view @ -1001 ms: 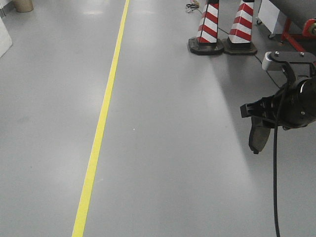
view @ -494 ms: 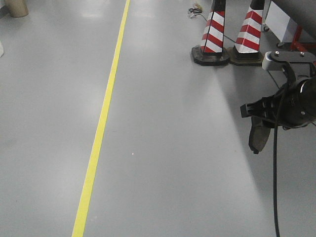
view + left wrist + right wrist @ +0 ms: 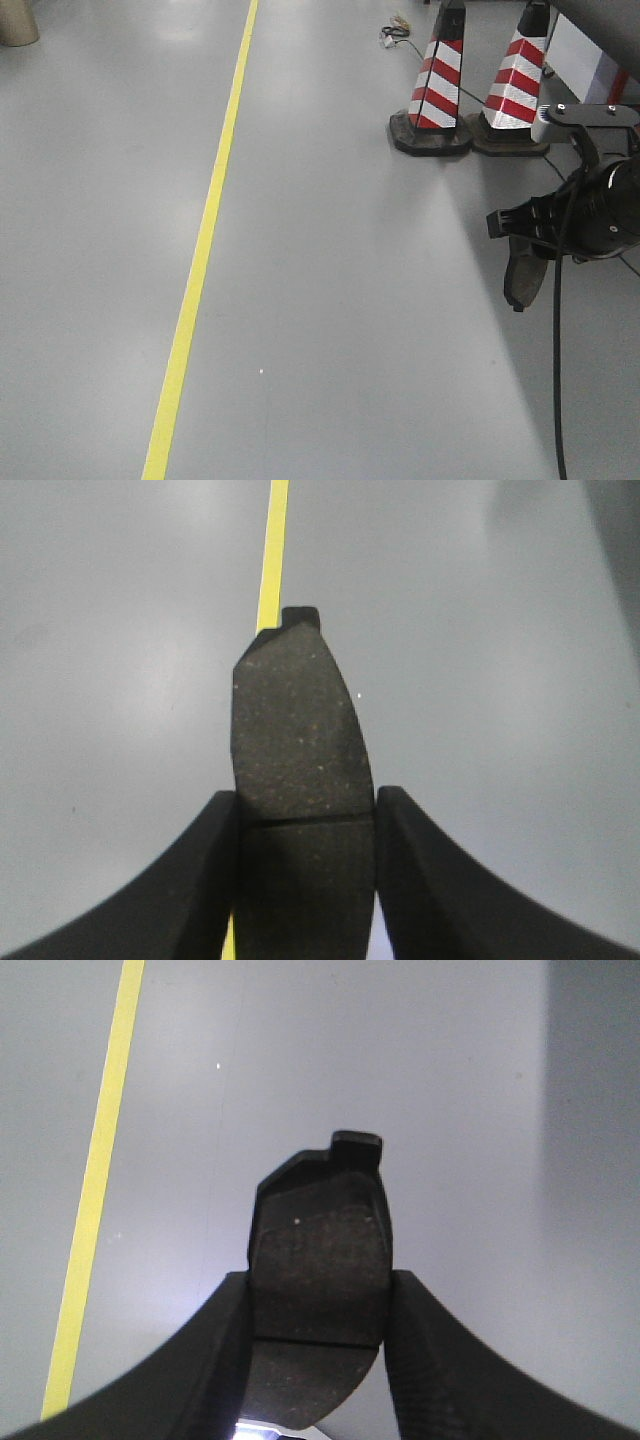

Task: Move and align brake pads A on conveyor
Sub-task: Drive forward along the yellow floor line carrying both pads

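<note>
The left pincer [image 3: 305, 880] was clamped on 1 brake pad [image 3: 300, 730] across its width, long axis jutting straight ahead; the right pincer [image 3: 318, 1320] gripped a 2nd pad [image 3: 320, 1230] likewise, both over bare floor [image 3: 330, 300], conveyor nowhere in view, neither arm judged nearer

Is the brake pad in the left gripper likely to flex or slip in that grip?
Probably stiff: the brake pad juts straight past the fingers without sagging. Its speckled, grainy face looks rough, so likely not slippery, but it is pinched across its narrow edges only, so a knock might twist it. It looks dense, perhaps heavy for its size.
</note>
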